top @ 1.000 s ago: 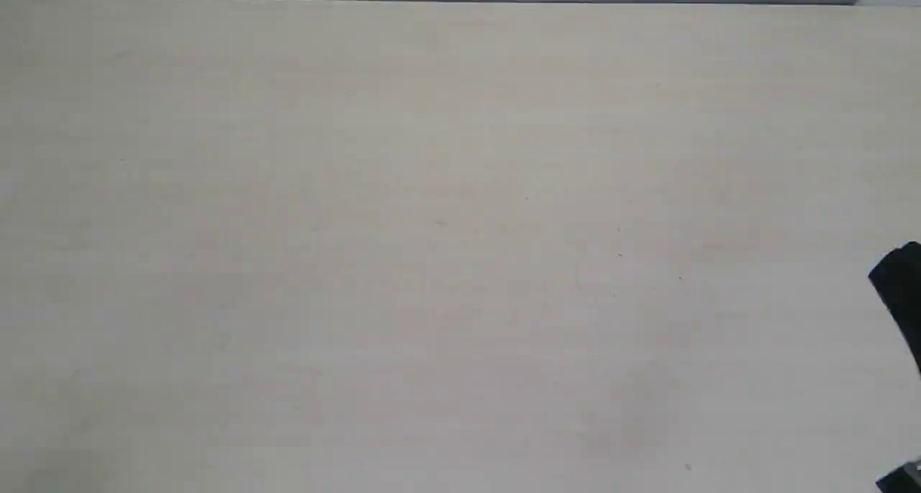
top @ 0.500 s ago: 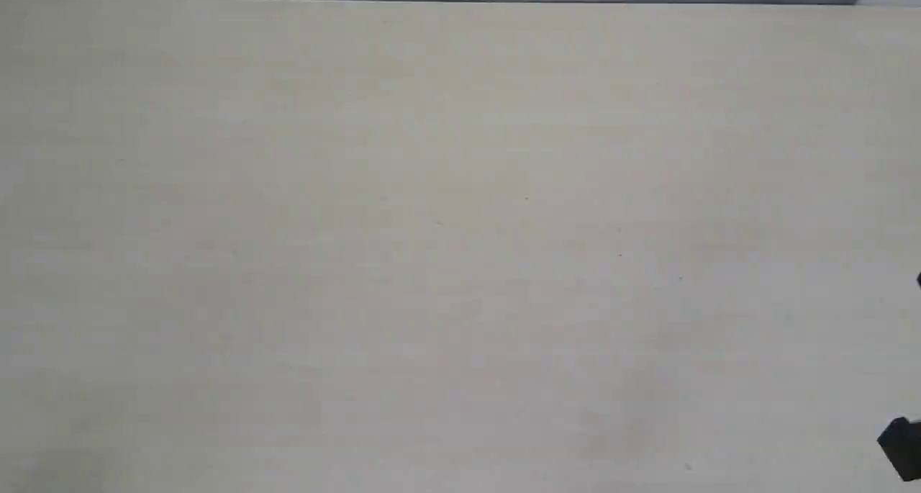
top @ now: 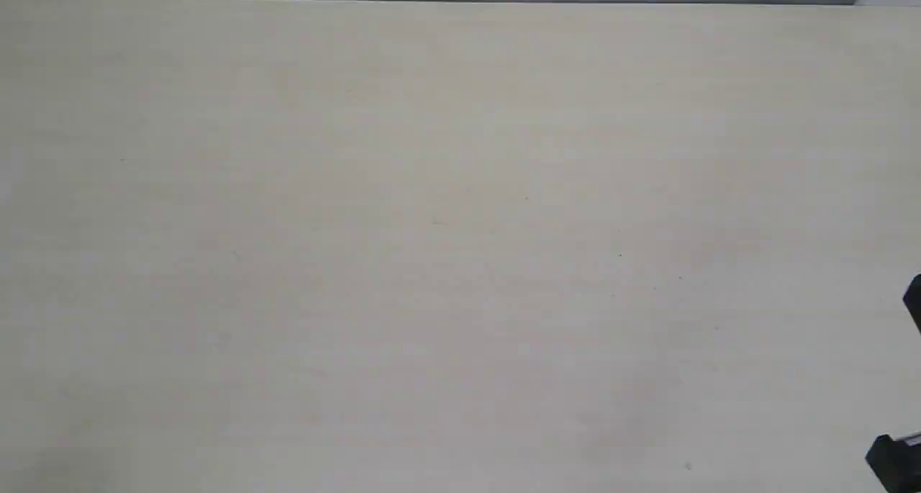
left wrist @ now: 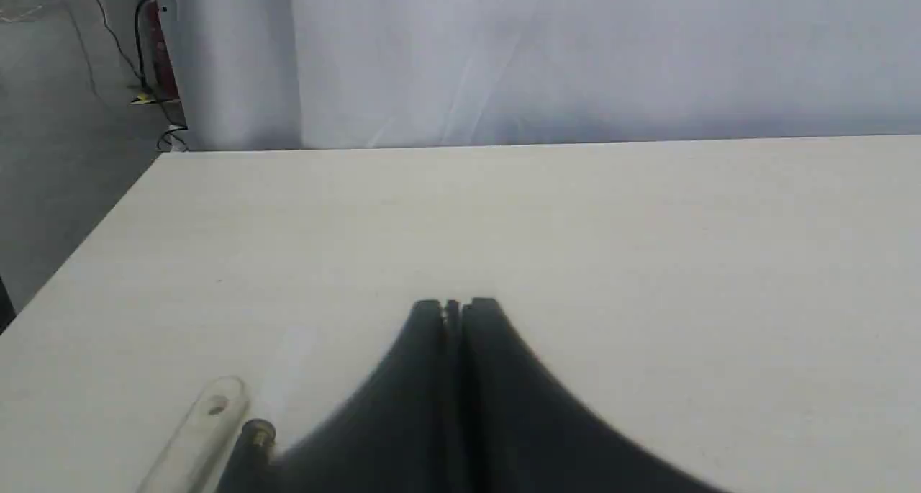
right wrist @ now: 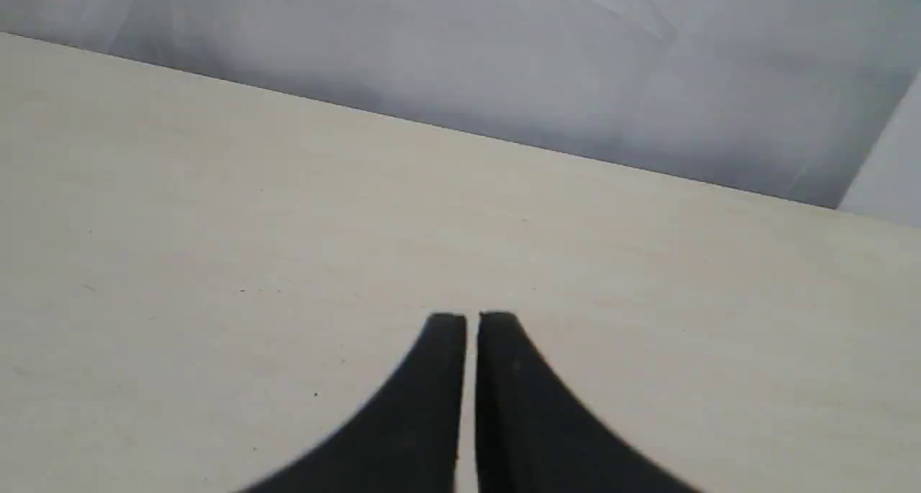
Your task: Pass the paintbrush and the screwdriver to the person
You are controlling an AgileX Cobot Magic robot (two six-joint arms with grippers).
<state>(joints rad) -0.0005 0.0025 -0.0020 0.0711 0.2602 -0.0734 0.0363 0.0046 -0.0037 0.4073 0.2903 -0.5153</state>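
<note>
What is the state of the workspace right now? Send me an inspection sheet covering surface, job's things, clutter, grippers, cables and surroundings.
Surface: pale table; no objects show on it in the exterior view.
Job's things: paintbrush and screwdriver lie side by side on the table beside the left gripper; only their handle ends show, in the left wrist view alone. Person: nothing seen.
Clutter: nothing seen.
Grippers: left gripper shut, holding nothing; right gripper shut, holding nothing.
Cables: black cables on the floor past the table corner.
Surroundings: white backdrop, grey floor, red object too small to identify.
</note>
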